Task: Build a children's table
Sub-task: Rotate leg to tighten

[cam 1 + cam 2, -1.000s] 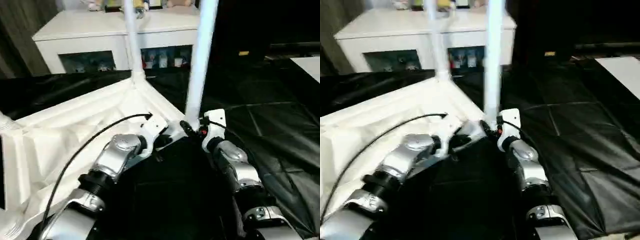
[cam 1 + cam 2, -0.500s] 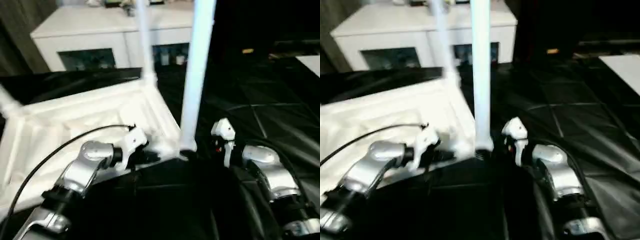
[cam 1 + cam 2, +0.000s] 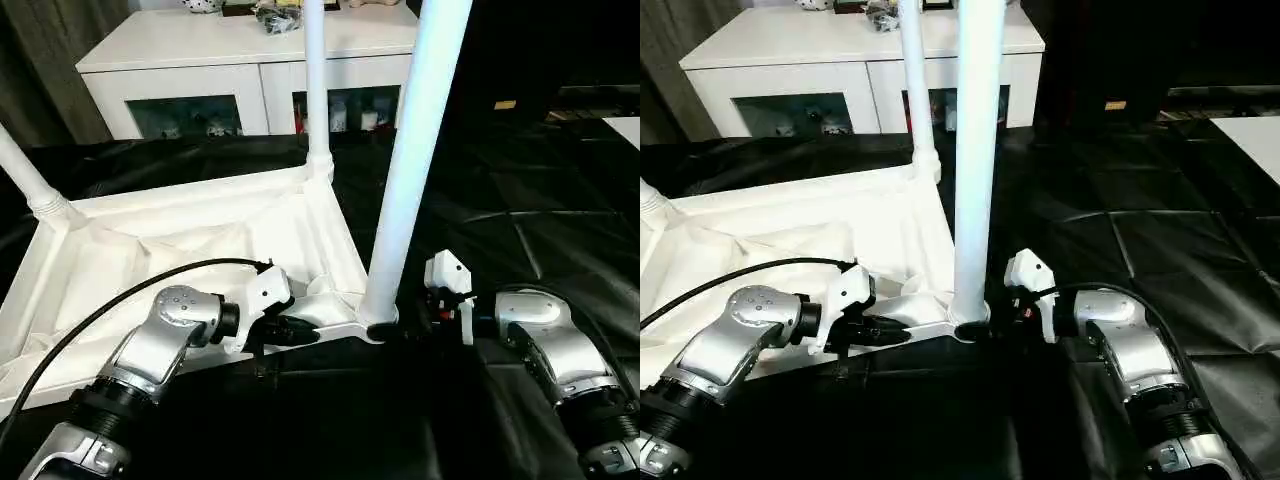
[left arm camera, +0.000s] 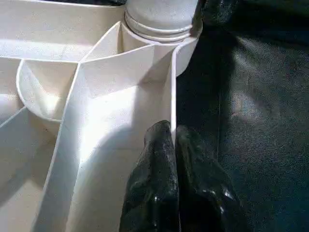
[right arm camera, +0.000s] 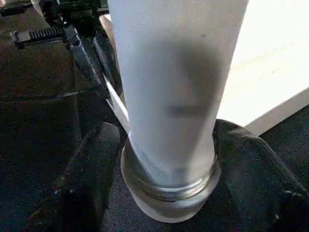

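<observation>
The white children's table lies upside down, its ribbed underside (image 3: 180, 235) facing up. Three legs stand up from it: one far left (image 3: 25, 175), one at the back (image 3: 315, 90) and one at the near corner (image 3: 415, 150). My left gripper (image 3: 310, 332) is shut on the tabletop's thin rim wall (image 4: 173, 92) just beside that near corner, one finger (image 4: 157, 183) on each side. My right gripper (image 3: 405, 325) is around the base of the near leg (image 5: 169, 96), its fingers (image 5: 91, 164) closing on the collar from both sides.
The table rests on a black sheet (image 3: 540, 220) that covers the floor. A white cabinet with glass doors (image 3: 220, 60) stands behind, with small items on top. A black cable (image 3: 120, 300) loops over my left forearm.
The head camera has barely shifted. My right gripper has loosened around the near leg's base and is now closing again. My left gripper has kept its hold on the rim.
</observation>
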### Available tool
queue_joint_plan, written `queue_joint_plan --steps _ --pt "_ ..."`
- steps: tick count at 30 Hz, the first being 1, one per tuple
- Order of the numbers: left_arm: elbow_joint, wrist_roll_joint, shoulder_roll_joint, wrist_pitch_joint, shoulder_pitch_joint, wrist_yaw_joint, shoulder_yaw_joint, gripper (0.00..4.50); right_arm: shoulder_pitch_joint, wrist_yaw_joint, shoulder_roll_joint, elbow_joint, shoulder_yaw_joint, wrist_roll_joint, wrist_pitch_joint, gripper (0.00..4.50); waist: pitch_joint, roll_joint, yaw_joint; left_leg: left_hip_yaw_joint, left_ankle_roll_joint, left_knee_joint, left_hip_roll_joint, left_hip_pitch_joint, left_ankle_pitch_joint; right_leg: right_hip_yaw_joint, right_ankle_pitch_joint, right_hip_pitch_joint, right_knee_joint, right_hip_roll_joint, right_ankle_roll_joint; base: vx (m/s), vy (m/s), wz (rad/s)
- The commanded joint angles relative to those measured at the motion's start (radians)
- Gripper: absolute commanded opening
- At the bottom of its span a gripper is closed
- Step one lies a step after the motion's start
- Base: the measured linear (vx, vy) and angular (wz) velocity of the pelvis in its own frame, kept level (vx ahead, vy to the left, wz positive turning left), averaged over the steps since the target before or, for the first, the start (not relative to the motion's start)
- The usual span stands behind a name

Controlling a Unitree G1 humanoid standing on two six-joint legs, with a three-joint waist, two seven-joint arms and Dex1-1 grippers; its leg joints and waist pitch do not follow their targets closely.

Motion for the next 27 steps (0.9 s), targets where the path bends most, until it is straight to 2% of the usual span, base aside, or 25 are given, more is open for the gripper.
queue_joint_plan --steps 1,12,13,14,15,16,17,18,19,20,21,22,23,24,25,26,27 --pt "-0.031 -0.011 0.002 0.009 -0.004 -0.001 0.0 0.0 0.005 0.027 0.007 0.004 0.039 -0.003 0.013 3.0 -0.059 -0.014 0.0 -0.025 0.085 -0.074 0.056 0.02 -0.163 0.03 -0.073 0.043 -0.06 -0.05 -0.281 0.0 0.0 0.0" --pt "-0.025 -0.005 0.001 0.008 0.0 0.002 -0.004 0.0 0.014 0.013 0.018 0.014 0.043 -0.019 0.012 2.26 -0.059 -0.015 -0.001 -0.025 0.087 -0.072 0.055 0.019 -0.163 0.031 -0.082 0.044 -0.06 -0.05 -0.281 0.0 0.0 0.0" --pt "-0.009 0.011 -0.013 0.009 -0.005 0.034 -0.004 0.0 0.01 -0.064 0.048 0.04 0.026 -0.031 0.017 2.22 -0.059 -0.018 -0.002 -0.025 0.086 -0.073 0.055 0.019 -0.164 0.031 -0.086 0.044 -0.061 -0.05 -0.281 0.0 0.0 0.0" --pt "-0.001 0.019 -0.021 0.011 -0.009 0.053 -0.003 0.0 0.005 -0.108 0.064 0.057 0.017 -0.04 0.017 2.18 -0.058 -0.016 -0.003 -0.026 0.084 -0.074 0.056 0.019 -0.167 0.031 -0.092 0.042 -0.061 -0.051 -0.28 0.0 0.0 0.0" --pt "-0.001 0.019 -0.021 0.011 -0.009 0.053 -0.003 0.0 0.005 -0.108 0.064 0.057 0.017 -0.04 0.017 2.18 -0.055 -0.014 -0.005 -0.026 0.071 -0.076 0.055 0.021 -0.188 0.031 -0.124 0.04 -0.066 -0.051 -0.275 0.0 0.0 0.0" --pt "0.028 0.036 -0.046 0.008 -0.024 0.104 0.003 0.0 0.001 -0.185 0.093 0.083 0.004 -0.057 0.014 2.16 -0.054 -0.015 -0.007 -0.027 0.062 -0.078 0.054 0.021 -0.205 0.031 -0.146 0.041 -0.068 -0.05 -0.271 0.0 0.0 0.0" --pt "0.069 0.058 -0.077 0.003 -0.046 0.169 0.008 0.0 -0.001 -0.269 0.128 0.106 -0.011 -0.069 0.021 2.14 -0.05 -0.018 -0.015 -0.027 0.037 -0.084 0.053 0.023 -0.249 0.033 -0.213 0.036 -0.075 -0.05 -0.252 0.0 0.0 0.0" --pt "0.079 0.063 -0.085 0.004 -0.052 0.185 0.01 0.0 -0.001 -0.289 0.136 0.11 -0.015 -0.071 0.023 2.12 -0.049 -0.018 -0.016 -0.027 0.024 -0.084 0.052 0.028 -0.267 0.033 -0.244 0.034 -0.08 -0.05 -0.244 0.0 0.0 0.0" --pt "0.141 0.093 -0.131 0.009 -0.088 0.285 0.019 0.0 -0.001 -0.408 0.186 0.133 -0.038 -0.085 0.035 2.12 -0.045 -0.019 -0.022 -0.028 -0.001 -0.088 0.05 0.031 -0.302 0.035 -0.304 0.03 -0.086 -0.05 -0.227 -0.051 0.002 0.03" --pt "0.176 0.102 -0.161 0.014 -0.111 0.344 0.03 0.0 -0.001 -0.469 0.214 0.137 -0.054 -0.084 0.054 2.11 -0.045 -0.02 -0.024 -0.031 -0.013 -0.089 0.049 0.033 -0.321 0.034 -0.338 0.03 -0.089 -0.05 -0.217 -0.051 0.002 0.03" --pt "0.189 0.103 -0.172 0.017 -0.12 0.364 0.034 0.0 -0.001 -0.493 0.226 0.138 -0.06 -0.084 0.06 2.11 -0.044 -0.021 -0.026 -0.035 -0.025 -0.092 0.049 0.035 -0.352 0.034 -0.394 0.03 -0.094 -0.054 -0.192 -0.055 0.007 0.01" --pt "0.205 0.106 -0.187 0.021 -0.132 0.392 0.04 0.0 0.0 -0.526 0.24 0.14 -0.068 -0.084 0.067 2.09 -0.042 -0.022 -0.027 -0.035 -0.029 -0.092 0.048 0.034 -0.36 0.034 -0.413 0.028 -0.098 -0.052 -0.18 0.0 0.0 0.0" --pt "0.238 0.106 -0.216 0.024 -0.155 0.442 0.053 0.0 -0.003 -0.587 0.268 0.148 -0.086 -0.083 0.079 2.09 -0.042 -0.019 -0.028 -0.036 -0.034 -0.095 0.048 0.037 -0.386 0.035 -0.431 0.022 -0.103 -0.052 -0.165 0.0 0.0 0.0" --pt "0.28 0.111 -0.253 0.028 -0.185 0.51 0.065 0.0 -0.01 -0.684 0.306 0.167 -0.113 -0.087 0.088 2.08 -0.043 -0.016 -0.029 -0.038 -0.037 -0.096 0.049 0.038 -0.391 0.035 -0.43 0.023 -0.103 -0.053 -0.163 0.0 0.0 0.0" --pt "0.312 0.117 -0.281 0.026 -0.207 0.561 0.072 0.0 -0.017 -0.764 0.336 0.185 -0.135 -0.09 0.092 2.07 -0.041 -0.014 -0.032 -0.036 -0.046 -0.096 0.046 0.043 -0.412 0.035 -0.444 0.015 -0.109 -0.05 -0.156 0.0 0.0 0.0" --pt "0.336 0.121 -0.301 0.023 -0.224 0.595 0.076 0.0 -0.024 -0.822 0.359 0.2 -0.153 -0.089 0.095 2.06 -0.043 -0.008 -0.032 -0.039 -0.052 -0.096 0.046 0.045 -0.421 0.034 -0.444 0.016 -0.107 -0.051 -0.156 0.0 0.0 0.0" --pt "0.349 0.123 -0.311 0.021 -0.232 0.612 0.077 0.0 -0.028 -0.853 0.372 0.209 -0.162 -0.088 0.096 2.05 -0.043 -0.012 -0.033 -0.042 -0.054 -0.099 0.046 0.043 -0.425 0.031 -0.439 0.021 -0.11 -0.052 -0.149 0.0 0.0 0.0"
